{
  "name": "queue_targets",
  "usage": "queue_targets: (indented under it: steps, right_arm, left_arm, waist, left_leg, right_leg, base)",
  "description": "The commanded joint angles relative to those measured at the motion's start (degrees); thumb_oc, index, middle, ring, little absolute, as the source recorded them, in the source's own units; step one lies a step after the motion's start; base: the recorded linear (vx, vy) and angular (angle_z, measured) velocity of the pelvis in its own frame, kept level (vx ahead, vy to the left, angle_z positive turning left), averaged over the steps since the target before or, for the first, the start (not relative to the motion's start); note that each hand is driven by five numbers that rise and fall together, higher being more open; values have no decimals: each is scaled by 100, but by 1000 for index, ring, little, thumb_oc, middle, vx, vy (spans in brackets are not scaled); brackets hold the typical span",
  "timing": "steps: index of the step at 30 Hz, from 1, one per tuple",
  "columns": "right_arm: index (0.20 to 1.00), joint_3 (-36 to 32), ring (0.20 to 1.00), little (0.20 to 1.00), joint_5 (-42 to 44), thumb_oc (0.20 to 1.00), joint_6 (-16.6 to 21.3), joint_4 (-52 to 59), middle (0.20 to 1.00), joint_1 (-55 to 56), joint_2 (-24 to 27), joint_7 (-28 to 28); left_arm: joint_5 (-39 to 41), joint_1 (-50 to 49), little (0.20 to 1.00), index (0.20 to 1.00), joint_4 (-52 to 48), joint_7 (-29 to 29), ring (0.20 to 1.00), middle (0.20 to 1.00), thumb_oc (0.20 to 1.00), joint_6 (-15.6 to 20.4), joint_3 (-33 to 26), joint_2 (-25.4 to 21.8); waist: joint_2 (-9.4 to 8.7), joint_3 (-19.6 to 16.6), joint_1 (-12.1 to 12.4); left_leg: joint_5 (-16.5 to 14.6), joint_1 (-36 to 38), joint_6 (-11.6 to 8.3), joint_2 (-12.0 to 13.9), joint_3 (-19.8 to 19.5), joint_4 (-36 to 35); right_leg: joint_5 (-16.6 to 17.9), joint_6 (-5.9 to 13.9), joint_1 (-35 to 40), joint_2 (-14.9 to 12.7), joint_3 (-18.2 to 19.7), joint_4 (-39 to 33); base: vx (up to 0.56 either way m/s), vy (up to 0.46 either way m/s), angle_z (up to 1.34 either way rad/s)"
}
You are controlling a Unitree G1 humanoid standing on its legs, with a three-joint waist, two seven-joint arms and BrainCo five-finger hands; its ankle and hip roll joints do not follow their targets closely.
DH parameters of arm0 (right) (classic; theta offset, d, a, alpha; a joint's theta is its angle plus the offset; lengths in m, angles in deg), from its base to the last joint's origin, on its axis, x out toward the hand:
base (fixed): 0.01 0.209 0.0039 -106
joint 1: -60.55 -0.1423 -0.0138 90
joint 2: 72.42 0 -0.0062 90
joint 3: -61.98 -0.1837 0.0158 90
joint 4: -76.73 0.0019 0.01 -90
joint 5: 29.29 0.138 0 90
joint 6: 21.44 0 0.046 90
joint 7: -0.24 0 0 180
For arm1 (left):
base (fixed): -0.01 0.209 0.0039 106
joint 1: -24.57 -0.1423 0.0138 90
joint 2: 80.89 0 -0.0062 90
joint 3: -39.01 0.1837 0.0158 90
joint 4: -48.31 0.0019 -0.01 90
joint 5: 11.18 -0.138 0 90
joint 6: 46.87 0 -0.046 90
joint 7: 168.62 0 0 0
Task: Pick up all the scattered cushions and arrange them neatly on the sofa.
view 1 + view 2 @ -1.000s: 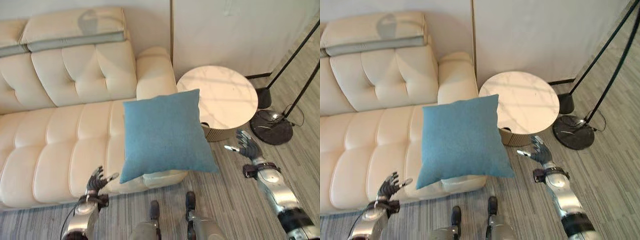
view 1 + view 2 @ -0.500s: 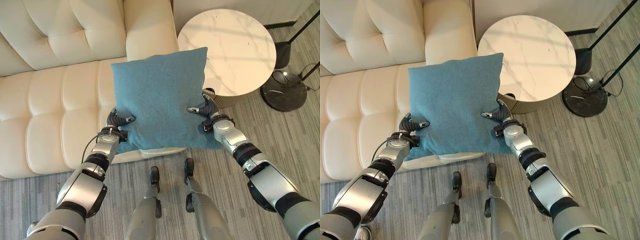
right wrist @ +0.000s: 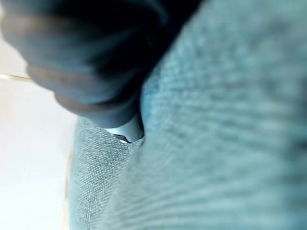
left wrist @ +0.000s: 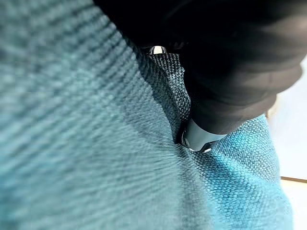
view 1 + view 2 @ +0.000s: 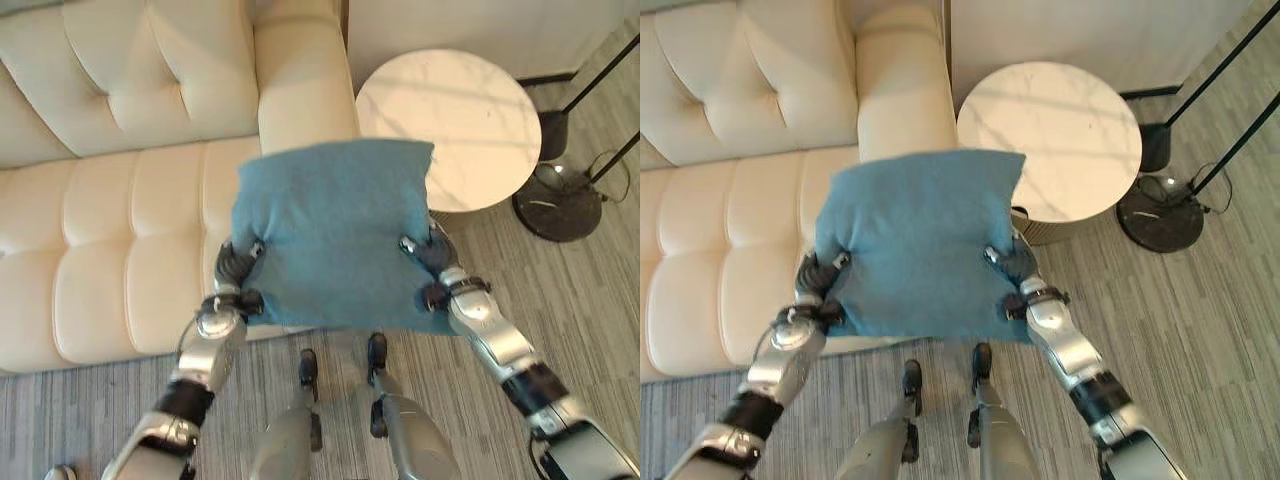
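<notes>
a blue cushion is held up between the robot's two hands, in front of the right end of a cream tufted sofa and just above the edge of its seat. the left hand pinches the cushion's lower left edge, thumb lying on the top face and fingers tucked beneath; the right hand grips the lower right edge the same way. both wrist views show woven blue fabric pressed close against each hand. a round white marble side table stands beside the sofa arm, near black lamp bases on the grey striped floor.
</notes>
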Motion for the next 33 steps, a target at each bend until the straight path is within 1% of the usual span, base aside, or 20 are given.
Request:
queue_targets:
  steps: [1, 6, 9, 10, 11, 12, 15, 16, 17, 19, 20, 22, 23, 24, 25, 26, 27, 28, 30, 33]
  right_arm:
    - [200, 48, 200, 200, -311, 200, 750, 939, 200, 368, -207, -668]
    - [200, -579, 200, 200, -334, 200, 966, 1893, 200, 1529, -165, -993]
    - [200, -717, 200, 200, -218, 200, 1057, 2222, 200, 1894, -249, -1155]
    - [200, -721, 200, 200, -257, 200, 1075, 2239, 200, 1845, -269, -1111]
    - [200, -710, 200, 200, -277, 200, 1150, 2257, 200, 1792, -309, -1048]
    - [200, -711, 200, 200, -277, 200, 1151, 2256, 200, 1787, -312, -1048]
    - [200, -738, 200, 200, -154, 200, 1185, 2176, 200, 1813, -378, -1039]
    - [200, -772, 200, 200, -159, 200, 1205, 2161, 200, 1826, -398, -1017]
    - [200, -787, 200, 200, -195, 200, 1207, 2144, 200, 1840, -404, -1003]
    - [200, -826, 200, 200, -207, 200, 1210, 2180, 200, 1825, -380, -938]
    - [200, -830, 200, 200, -192, 200, 1208, 2165, 200, 1772, -356, -898]
    - [200, -860, 200, 200, -148, 200, 1232, 2145, 200, 1720, -280, -839]
    - [200, -924, 200, 200, -160, 200, 1229, 2107, 200, 1684, -170, -740]
    - [200, -925, 200, 200, -160, 200, 1230, 2103, 200, 1680, -166, -739]
    - [200, -931, 200, 200, -212, 200, 1215, 2077, 200, 1643, -115, -687]
    - [200, -964, 200, 200, -253, 200, 1195, 2084, 200, 1663, -74, -636]
    - [200, -972, 200, 200, -233, 200, 1203, 2131, 200, 1705, -68, -668]
    - [200, -974, 200, 200, -233, 200, 1202, 2132, 200, 1704, -68, -669]
    - [200, -993, 200, 200, -296, 200, 1211, 2180, 200, 1800, -13, -711]
    - [200, -1050, 200, 200, -392, 200, 1194, 2205, 200, 1860, 34, -719]
  left_arm:
    - [-421, -16, 200, 200, -805, -643, 200, 200, 200, 499, 99, 165]
    - [-780, -1150, 200, 200, -1788, -881, 200, 200, 200, 469, -405, 32]
    - [-977, -1593, 200, 200, -2127, -943, 200, 200, 200, 497, -634, -61]
    - [-997, -1549, 200, 200, -2146, -922, 200, 200, 200, 509, -650, -108]
    - [-1034, -1517, 200, 200, -2199, -943, 200, 200, 200, 545, -659, -228]
    - [-1034, -1512, 200, 200, -2199, -943, 200, 200, 200, 544, -661, -230]
    - [-1000, -1489, 200, 200, -2146, -976, 200, 200, 200, 561, -604, -298]
    - [-999, -1507, 200, 200, -2126, -1006, 200, 200, 200, 563, -586, -329]
    - [-1008, -1538, 200, 200, -2114, -1005, 200, 200, 200, 558, -564, -338]
    - [-961, -1512, 200, 200, -2141, -975, 200, 200, 200, 571, -497, -287]
    - [-937, -1527, 200, 200, -2159, -993, 200, 200, 200, 571, -508, -285]
    - [-898, -1511, 200, 200, -2159, -1011, 200, 200, 200, 561, -461, -232]
    - [-846, -1430, 200, 200, -2115, -1016, 200, 200, 200, 551, -368, -186]
    - [-846, -1424, 200, 200, -2111, -1016, 200, 200, 200, 553, -367, -181]
    - [-826, -1382, 200, 200, -2087, -1031, 200, 200, 200, 548, -317, -136]
    - [-788, -1372, 200, 200, -2086, -1132, 200, 200, 200, 558, -258, -100]
    - [-775, -1366, 200, 200, -2098, -1172, 200, 200, 200, 563, -229, -86]
    - [-774, -1364, 200, 200, -2098, -1172, 200, 200, 200, 563, -230, -86]
    - [-749, -1317, 200, 200, -2088, -1211, 200, 200, 200, 566, -174, -51]
    - [-721, -1221, 200, 200, -2027, -1211, 200, 200, 200, 550, -51, -7]
  waist:
    - [-14, -937, -48]
    - [-49, -1226, -75]
    - [-111, -1121, -74]
    - [-123, -1025, -51]
    - [-103, -808, 43]
    - [-108, -817, 43]
    - [-16, -804, 135]
    - [5, -870, 187]
    - [12, -918, 223]
    - [-9, -990, 320]
    - [-4, -1033, 398]
    - [64, -996, 433]
    - [171, -851, 386]
    - [182, -858, 374]
    - [202, -806, 310]
    - [169, -779, 182]
    - [105, -765, 118]
    - [113, -771, 117]
    - [-10, -781, -10]
    - [-67, -835, -156]
  left_leg:
    - [-438, 244, 24, -257, 80, 90]
    - [-597, 547, 95, -290, 91, 140]
    - [-605, 474, 170, -297, 191, 218]
    - [-577, 368, 189, -263, 227, 318]
    - [-460, 74, 211, -135, 269, 549]
    - [-447, 49, 211, -137, 271, 556]
    - [-218, -162, 215, -29, 158, 568]
    - [-81, -245, 195, -13, 60, 511]
    - [2, -307, 174, -9, 6, 483]
    - [344, -579, -12, -92, -175, 381]
    - [460, -726, -88, -92, -183, 310]
    - [577, -1033, -241, -73, -168, 339]
    - [663, -1306, -436, -56, -24, 494]
    - [656, -1332, -438, -54, -41, 515]
    - [561, -1338, -396, -23, 158, 613]
    - [256, -1224, -233, 10, 397, 939]
    - [42, -1116, -161, -4, 412, 1115]
    - [52, -1135, -161, 4, 406, 1120]
    - [-416, -865, -101, 66, 411, 1484]
    - [-716, -523, -102, 384, 713, 1782]
  right_leg:
    - [-708, 509, 254, -160, 163, 275]
    - [-728, 557, 523, -176, 194, 280]
    - [-570, 688, 353, -173, 297, 427]
    - [-613, 695, 227, -166, 283, 645]
    - [-998, 611, 185, -137, 217, 1352]
    - [-989, 608, 159, -139, 219, 1358]
    - [-1394, 490, 273, 9, 331, 2594]
    - [-1399, 498, 332, 122, 467, 2930]
    - [-1362, 491, 418, 160, 559, 3014]
    - [-1896, 263, 958, 381, 800, 2236]
    - [-2077, 148, 1164, 412, 791, 1772]
    - [-2139, 15, 1194, 504, 713, 1228]
    - [-1974, -8, 1062, 525, 558, 995]
    - [-1968, -10, 1055, 531, 543, 988]
    - [-1852, 6, 969, 485, 438, 915]
    - [-1654, 70, 872, 315, 258, 761]
    - [-1567, 102, 850, 209, 194, 734]
    - [-1549, 100, 839, 218, 190, 725]
    - [-1412, 145, 779, 11, 29, 698]
    - [-1350, 158, 778, -208, -350, 630]
  base:
    - [112, 63, -1]
    - [46, 75, -2]
    - [-222, 39, -8]
    - [-603, -38, -14]
    - [-444, -50, -17]
    - [-420, -38, -13]
    - [-284, -49, 14]
    - [-253, -111, 32]
    - [-201, -136, 36]
    - [-177, -156, 29]
    - [-250, -170, 41]
    - [-412, -154, 35]
    - [-422, -107, 36]
    - [-417, -58, 82]
    - [-340, 28, 93]
    - [-409, 40, 71]
    - [-286, 40, 38]
    - [-148, 19, 61]
    - [-134, 18, 61]
    - [-82, 51, 63]
